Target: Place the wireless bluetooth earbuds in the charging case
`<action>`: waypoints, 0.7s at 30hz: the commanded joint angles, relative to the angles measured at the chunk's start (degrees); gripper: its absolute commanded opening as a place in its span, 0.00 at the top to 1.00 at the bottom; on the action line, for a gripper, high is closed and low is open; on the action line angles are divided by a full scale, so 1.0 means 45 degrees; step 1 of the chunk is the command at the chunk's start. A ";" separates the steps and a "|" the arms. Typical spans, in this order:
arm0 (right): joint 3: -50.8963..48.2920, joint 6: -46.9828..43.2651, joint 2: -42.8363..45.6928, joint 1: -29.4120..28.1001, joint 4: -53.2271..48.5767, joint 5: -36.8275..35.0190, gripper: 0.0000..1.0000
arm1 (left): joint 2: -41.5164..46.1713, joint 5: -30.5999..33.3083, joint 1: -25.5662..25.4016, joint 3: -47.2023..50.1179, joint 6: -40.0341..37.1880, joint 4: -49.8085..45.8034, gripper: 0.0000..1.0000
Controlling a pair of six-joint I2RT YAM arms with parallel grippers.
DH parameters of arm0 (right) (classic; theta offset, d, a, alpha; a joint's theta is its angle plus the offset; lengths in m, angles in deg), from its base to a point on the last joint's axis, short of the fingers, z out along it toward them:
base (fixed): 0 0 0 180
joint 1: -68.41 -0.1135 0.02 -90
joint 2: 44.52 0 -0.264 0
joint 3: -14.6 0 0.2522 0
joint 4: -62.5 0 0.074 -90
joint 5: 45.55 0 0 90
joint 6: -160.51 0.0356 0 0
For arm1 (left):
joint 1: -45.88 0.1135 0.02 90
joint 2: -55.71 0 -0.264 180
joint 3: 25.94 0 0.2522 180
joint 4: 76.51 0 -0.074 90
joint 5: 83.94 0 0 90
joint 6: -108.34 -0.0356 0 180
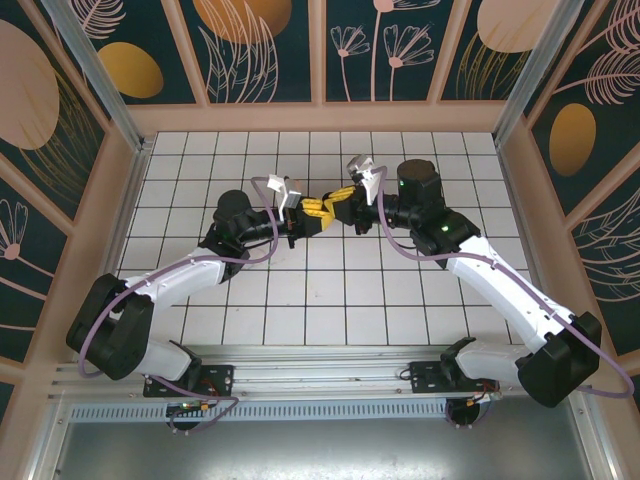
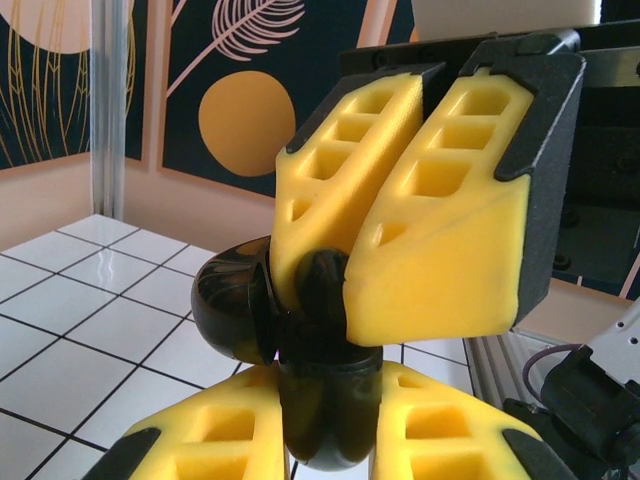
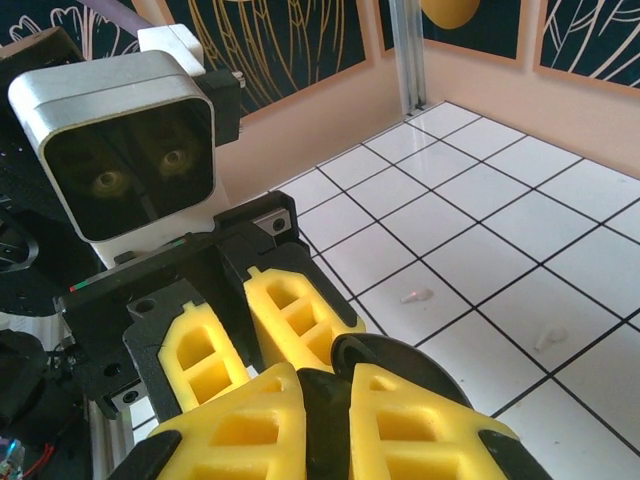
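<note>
- Your left claw (image 1: 316, 212) is clamped on the glossy black charging case (image 2: 325, 400), held up above the middle of the tabletop (image 1: 330, 300).
- Your right claw (image 1: 342, 203) meets it head-on, jaws pinched nearly together on the same case.
- A white earbud (image 3: 415, 296) lies loose on the tiles; another white earbud (image 3: 548, 338) lies near it, not touching, both clear of the case.

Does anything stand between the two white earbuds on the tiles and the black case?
Nothing lies on the tiles around the white earbuds. But the black case is held in the air, clamped by the left gripper and right gripper, whose yellow fingers cover much of it.
</note>
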 commanded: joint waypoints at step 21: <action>0.0749 0.0756 -0.0269 0.0294 -0.0384 0.0593 0.56 | 0.0400 -0.0242 -0.0039 -0.0055 0.0450 0.1049 1.00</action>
